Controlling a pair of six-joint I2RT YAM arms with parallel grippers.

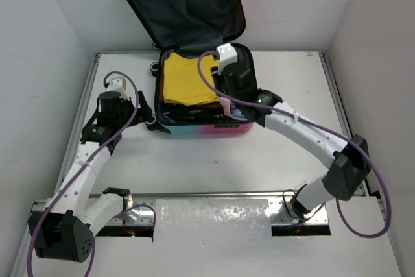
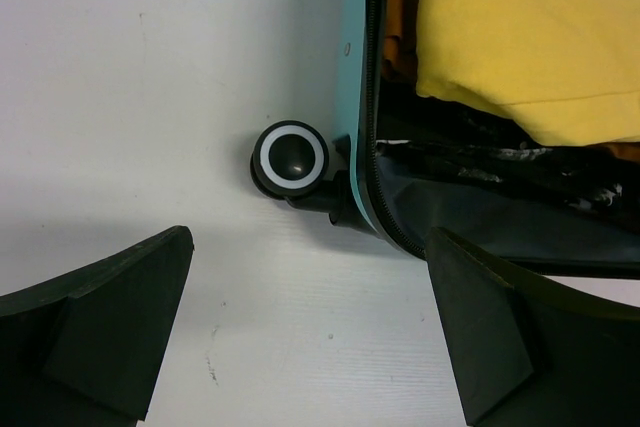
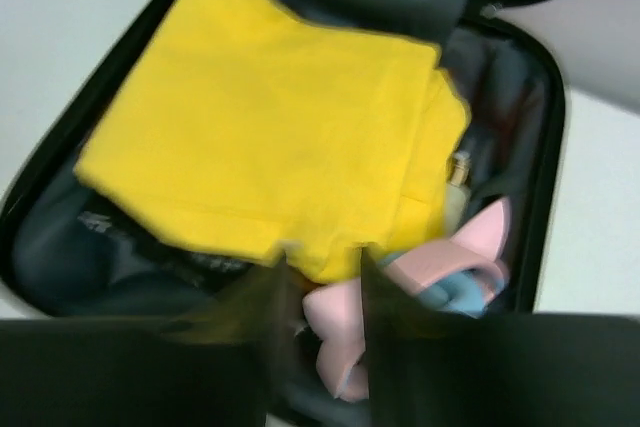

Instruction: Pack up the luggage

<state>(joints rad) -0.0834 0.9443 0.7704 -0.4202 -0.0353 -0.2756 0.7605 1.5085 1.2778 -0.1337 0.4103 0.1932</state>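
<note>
The luggage (image 1: 214,130) lies open at the back of the table, its dark-lined lid (image 1: 181,4) leaning on the wall. Inside it a folded yellow cloth (image 1: 185,82) (image 3: 280,127) covers the left part. A pink and blue soft item (image 3: 450,267) and a small bottle (image 3: 458,182) lie at the right. My right gripper (image 1: 227,100) (image 3: 320,292) hangs over the luggage's near right part. Its jaws stand apart above the pink item, and the wrist view is blurred. My left gripper (image 1: 144,111) (image 2: 310,332) is wide open over bare table, beside the luggage's teal wall (image 2: 355,97) and a black wheel (image 2: 290,157).
White walls close in the table on the left, right and back. A crinkled translucent sheet (image 1: 214,218) lies over the rail at the near edge between the arm bases. Purple cables loop from both arms, one over the luggage.
</note>
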